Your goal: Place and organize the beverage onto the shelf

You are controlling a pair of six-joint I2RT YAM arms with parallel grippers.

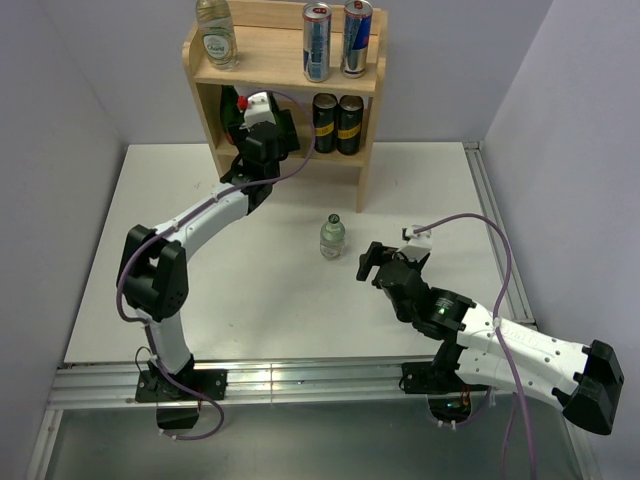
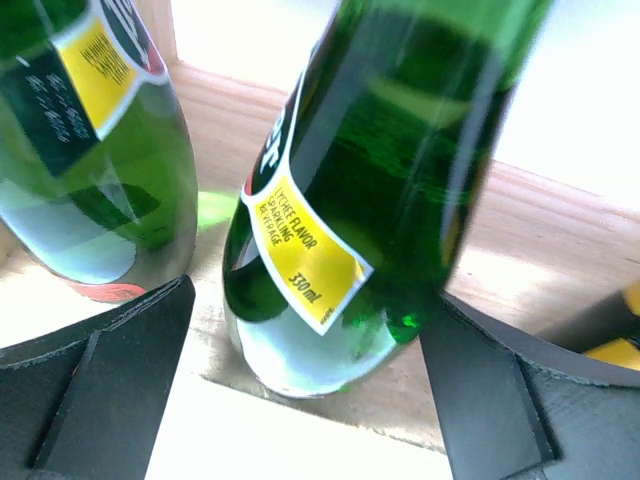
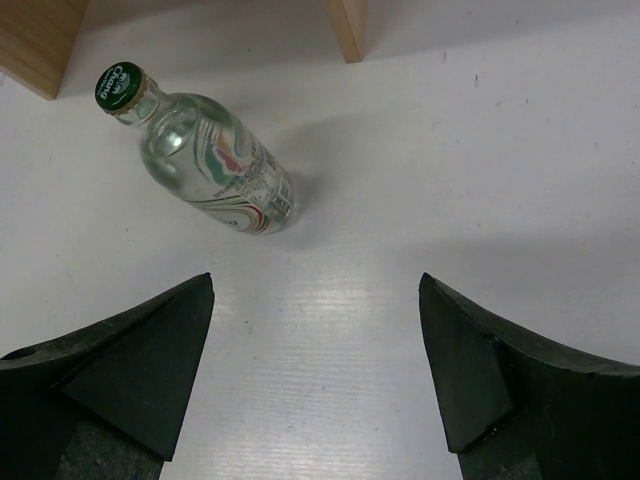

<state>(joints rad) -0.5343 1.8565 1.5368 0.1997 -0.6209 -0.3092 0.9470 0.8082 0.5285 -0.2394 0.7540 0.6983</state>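
The wooden shelf (image 1: 365, 170) stands at the back of the table. On its top board are a clear bottle (image 1: 216, 35) and two silver-and-blue cans (image 1: 335, 38). My left gripper (image 1: 256, 112) reaches into the lower tier. In the left wrist view it (image 2: 310, 310) is open around a dark green bottle (image 2: 390, 160) standing on the lower board, with a gap at the left finger (image 2: 120, 370). A second green bottle (image 2: 90, 150) stands just to its left. Another clear bottle (image 1: 332, 237) stands on the table. My right gripper (image 1: 372, 262) is open and empty, just right of it (image 3: 215, 160).
Two black-and-gold cans (image 1: 337, 122) stand at the right of the lower tier. The shelf's right side panel (image 3: 348, 28) and left panel (image 3: 35, 40) show at the top of the right wrist view. Walls close the table on both sides.
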